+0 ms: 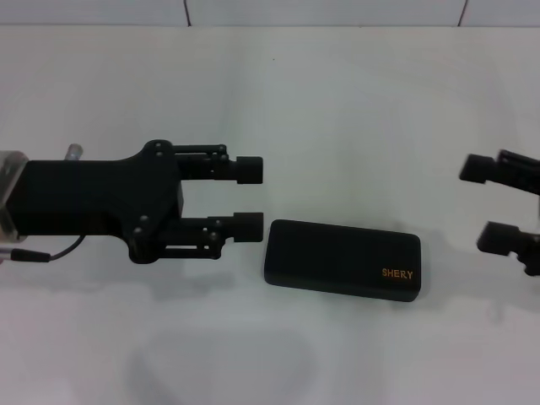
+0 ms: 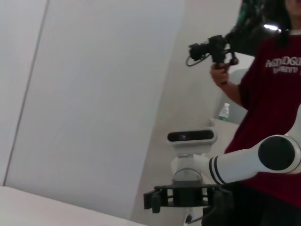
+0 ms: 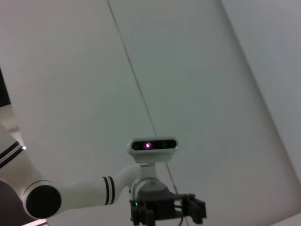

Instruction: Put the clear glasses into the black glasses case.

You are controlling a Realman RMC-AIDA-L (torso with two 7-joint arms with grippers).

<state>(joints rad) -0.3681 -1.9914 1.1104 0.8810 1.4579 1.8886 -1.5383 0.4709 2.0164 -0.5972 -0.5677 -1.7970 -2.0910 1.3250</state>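
Note:
The black glasses case [image 1: 342, 260] lies shut on the white table, its orange "SHERY" lettering at its right end. The clear glasses [image 1: 221, 359] are not in sight. My left gripper [image 1: 250, 198] hovers just left of the case, open, with nothing between its black fingertips [image 1: 248, 170]. My right gripper [image 1: 484, 203] is at the right edge of the head view, well to the right of the case, also open and holding nothing. Neither wrist view shows the case or the glasses.
The white table [image 1: 354, 110] runs back to a wall. In the left wrist view a person in a dark red shirt [image 2: 275, 108] stands behind the robot holding a camera rig [image 2: 214, 49].

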